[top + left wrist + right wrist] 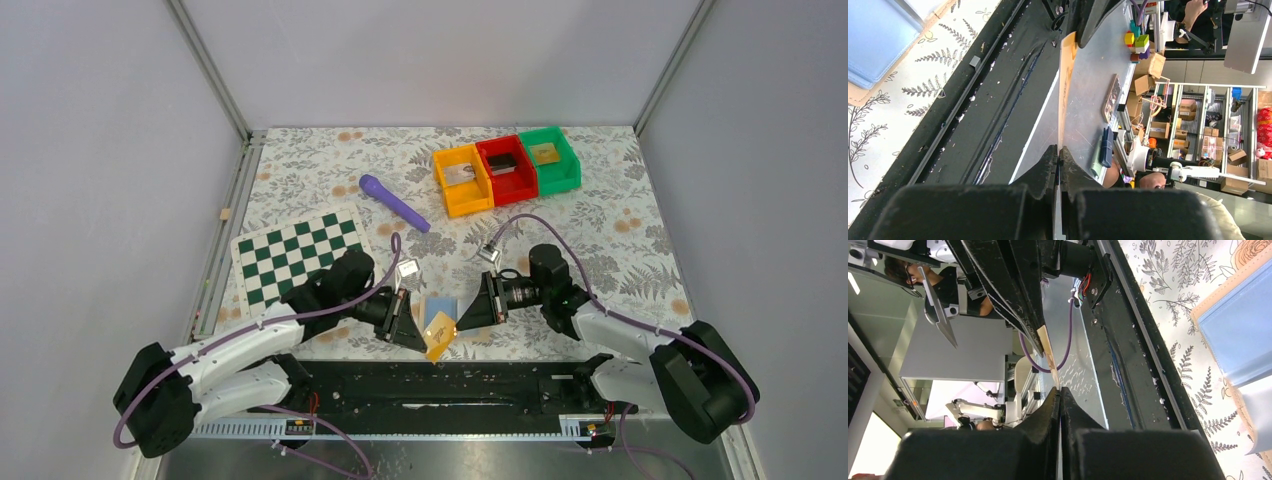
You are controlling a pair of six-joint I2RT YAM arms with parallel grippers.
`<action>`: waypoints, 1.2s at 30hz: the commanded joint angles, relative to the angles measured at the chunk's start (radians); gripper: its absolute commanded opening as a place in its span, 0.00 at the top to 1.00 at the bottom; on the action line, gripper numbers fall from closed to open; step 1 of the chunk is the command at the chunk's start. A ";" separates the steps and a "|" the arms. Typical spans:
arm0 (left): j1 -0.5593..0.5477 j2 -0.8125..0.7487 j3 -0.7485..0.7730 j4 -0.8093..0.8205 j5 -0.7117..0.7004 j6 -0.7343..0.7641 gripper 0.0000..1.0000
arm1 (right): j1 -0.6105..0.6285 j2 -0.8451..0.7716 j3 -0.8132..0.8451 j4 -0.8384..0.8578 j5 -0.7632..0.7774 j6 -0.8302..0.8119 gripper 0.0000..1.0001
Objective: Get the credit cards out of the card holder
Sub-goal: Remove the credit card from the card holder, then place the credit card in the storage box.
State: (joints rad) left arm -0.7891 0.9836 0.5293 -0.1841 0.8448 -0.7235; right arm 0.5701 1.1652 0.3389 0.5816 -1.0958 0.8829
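Handover step — left pincer (1059, 150) and right pincer (1060, 390) both pinch the orange card (440, 336), just beside the open card holder (437, 304). Next, one side must release cleanly.

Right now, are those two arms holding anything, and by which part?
An orange credit card, pinched at opposite edges by the left tool and right tool.
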 commanded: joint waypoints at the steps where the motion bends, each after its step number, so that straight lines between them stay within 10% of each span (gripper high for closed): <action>1: 0.003 0.014 0.049 0.049 0.000 0.009 1.00 | 0.000 -0.025 0.006 0.087 -0.023 0.024 1.00; 17: 0.013 -0.077 0.191 -0.281 -0.237 0.165 0.04 | -0.098 -0.214 0.155 -0.263 0.167 -0.095 1.00; 36: 0.012 -0.018 0.301 -0.502 -0.473 0.366 0.01 | -0.563 0.246 0.677 -0.526 0.367 -0.413 1.00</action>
State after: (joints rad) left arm -0.7807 0.9329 0.7876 -0.6636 0.4282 -0.4229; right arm 0.0566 1.2968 0.9207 0.0887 -0.8139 0.5640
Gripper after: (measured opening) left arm 0.985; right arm 0.017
